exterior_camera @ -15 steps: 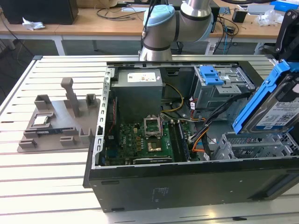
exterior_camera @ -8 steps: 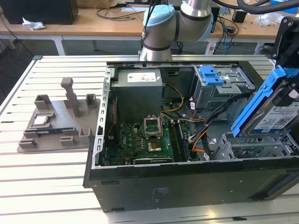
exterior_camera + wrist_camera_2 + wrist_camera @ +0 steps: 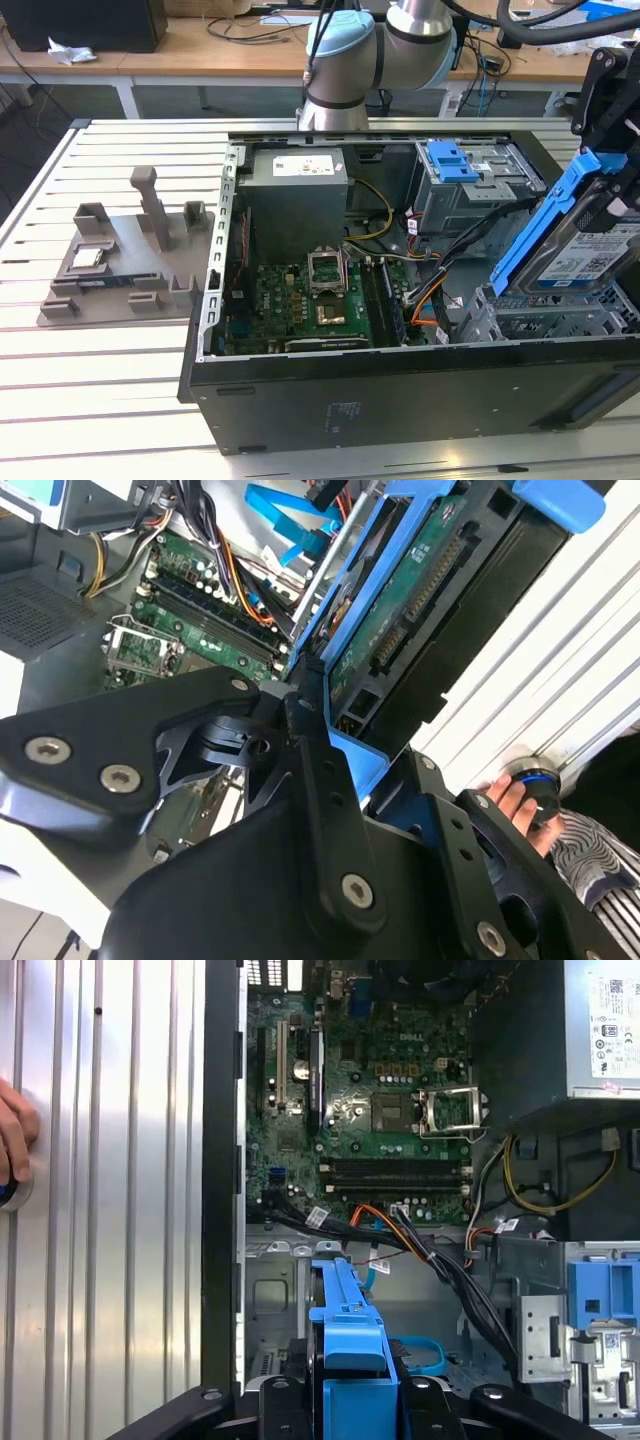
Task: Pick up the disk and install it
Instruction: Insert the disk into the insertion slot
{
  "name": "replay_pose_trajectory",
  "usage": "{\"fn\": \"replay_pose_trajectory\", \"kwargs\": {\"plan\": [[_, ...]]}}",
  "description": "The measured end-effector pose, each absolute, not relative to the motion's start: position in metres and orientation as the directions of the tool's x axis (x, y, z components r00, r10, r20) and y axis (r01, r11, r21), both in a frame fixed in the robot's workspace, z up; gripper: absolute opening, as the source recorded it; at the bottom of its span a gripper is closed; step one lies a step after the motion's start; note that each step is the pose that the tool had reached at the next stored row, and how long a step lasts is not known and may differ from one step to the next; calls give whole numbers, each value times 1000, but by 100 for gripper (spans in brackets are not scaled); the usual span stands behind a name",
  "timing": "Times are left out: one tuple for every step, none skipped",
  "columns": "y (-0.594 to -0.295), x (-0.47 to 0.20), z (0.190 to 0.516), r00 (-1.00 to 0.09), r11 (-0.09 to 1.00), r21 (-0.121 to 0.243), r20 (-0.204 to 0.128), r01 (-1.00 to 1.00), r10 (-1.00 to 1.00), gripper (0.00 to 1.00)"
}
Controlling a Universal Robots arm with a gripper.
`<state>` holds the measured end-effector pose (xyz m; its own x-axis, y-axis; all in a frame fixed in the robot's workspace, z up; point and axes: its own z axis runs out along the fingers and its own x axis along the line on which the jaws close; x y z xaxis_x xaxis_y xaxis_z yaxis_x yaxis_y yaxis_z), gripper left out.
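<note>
The gripper [image 3: 616, 165] pinches the disk [image 3: 585, 250] by its edges, black metal fingers [image 3: 278, 1405] closed on either side of the blue plastic frame. The disk hangs tilted above the open case [image 3: 400, 395], over the corner of the case nearest the bench [image 3: 100, 400] edge at the exterior view's right, with no visible contact with the grey bay below it.

The exterior view shows the disk's silver face with its white-and-blue label. The second wrist view shows its other face [image 3: 415, 595], a green circuit board with a row of connector pins. The first wrist view looks along the narrow blue edge [image 3: 350, 1345].

The bench is ribbed aluminium slats. The case is dark sheet metal and holds a green motherboard [image 3: 310, 310], a grey boxy power supply [image 3: 297, 200] and a blue-latched drive cage [image 3: 480, 180]. A grey moulded fixture [image 3: 130, 270] lies on the bench beside the case, toward the exterior view's left edge.

Both wrist views show a hand [image 3: 15, 1130] on the slats, resting on a round blue-rimmed knob [image 3: 535, 780].
</note>
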<state>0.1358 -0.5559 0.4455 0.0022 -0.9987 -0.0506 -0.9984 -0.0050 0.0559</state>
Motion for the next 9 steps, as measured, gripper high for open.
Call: {"fn": "replay_pose_trajectory", "kwargs": {"plan": [[-556,136,443,2,-5,56,-44,-998,-999,37],[-556,136,442,2,-4,56,-36,-998,-999,37],[-556,136,441,2,-4,56,-35,-998,-999,37],[-555,136,440,2,-4,56,-35,-998,-999,37],[-555,135,439,2,-4,56,-35,-998,-999,37],[-554,134,439,2,-4,56,-35,-998,-999,37],[-553,134,439,4,-5,56,-35,-998,-999,37],[-552,134,439,4,-6,56,-35,-998,-999,37],[-552,134,438,5,-7,56,-35,-998,-999,37]]}}
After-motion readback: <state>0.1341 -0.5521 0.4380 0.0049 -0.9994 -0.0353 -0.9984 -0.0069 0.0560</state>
